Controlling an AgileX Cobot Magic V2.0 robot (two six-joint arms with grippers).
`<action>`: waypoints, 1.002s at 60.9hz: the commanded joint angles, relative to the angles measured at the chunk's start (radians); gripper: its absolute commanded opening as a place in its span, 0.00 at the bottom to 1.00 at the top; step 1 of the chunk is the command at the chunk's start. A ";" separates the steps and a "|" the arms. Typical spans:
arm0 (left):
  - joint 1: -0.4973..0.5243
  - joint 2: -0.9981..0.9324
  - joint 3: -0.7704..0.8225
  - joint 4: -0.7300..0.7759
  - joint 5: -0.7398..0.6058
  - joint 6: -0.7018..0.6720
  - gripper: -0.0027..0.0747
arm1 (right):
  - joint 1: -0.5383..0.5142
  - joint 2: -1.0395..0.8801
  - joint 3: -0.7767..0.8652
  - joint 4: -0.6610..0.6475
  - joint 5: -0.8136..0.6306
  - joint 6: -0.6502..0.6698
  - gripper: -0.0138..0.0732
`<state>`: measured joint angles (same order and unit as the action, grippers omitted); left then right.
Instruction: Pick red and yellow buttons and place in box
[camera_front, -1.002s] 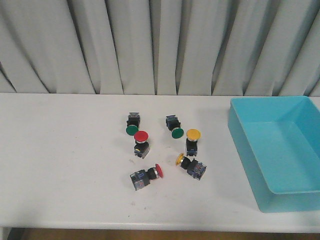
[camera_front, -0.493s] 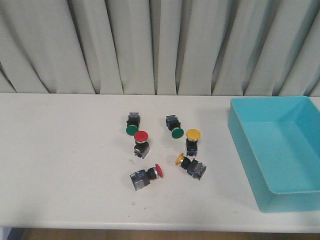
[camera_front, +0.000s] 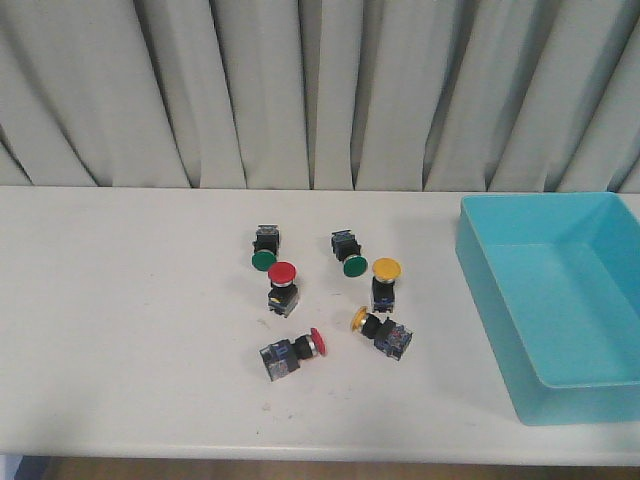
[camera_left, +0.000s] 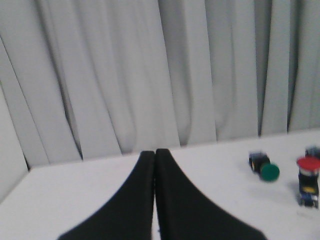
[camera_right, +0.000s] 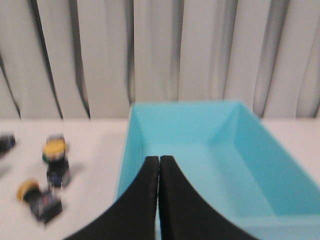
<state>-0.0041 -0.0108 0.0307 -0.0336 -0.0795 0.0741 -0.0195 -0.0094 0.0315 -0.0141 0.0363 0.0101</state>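
Note:
Two red buttons lie mid-table: one upright (camera_front: 282, 273), one on its side (camera_front: 315, 342). Two yellow buttons sit to their right, one standing (camera_front: 386, 268), one tipped over (camera_front: 360, 319). The turquoise box (camera_front: 478, 262) rests at the right, nothing inside it. Neither arm shows in the front view. My left gripper (camera_left: 154, 152) is shut on nothing over bare table, the upright red button (camera_left: 308, 164) off to one side. My right gripper (camera_right: 159, 158) is shut on nothing in front of the box (camera_right: 127, 152), the yellow buttons (camera_right: 54, 148) beside it.
Two green-capped switches (camera_front: 264, 260) (camera_front: 354, 266) lie just behind the red and yellow ones. Grey curtains hang behind the white table (camera_front: 120, 300). The table's front edge runs along the bottom of the front view.

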 joint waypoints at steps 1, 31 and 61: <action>-0.005 -0.008 0.002 0.000 -0.314 -0.039 0.03 | 0.002 -0.009 -0.056 -0.003 -0.367 -0.005 0.15; -0.029 0.753 -0.786 0.159 -0.067 -0.153 0.03 | 0.002 0.829 -0.869 -0.056 -0.082 0.093 0.15; -0.097 0.853 -0.821 0.159 -0.213 -0.251 0.03 | 0.014 1.107 -0.886 -0.065 -0.106 0.048 0.17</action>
<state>-0.0964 0.8476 -0.7571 0.1301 -0.2127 -0.1551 -0.0173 1.1030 -0.8177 -0.0681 0.0000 0.0926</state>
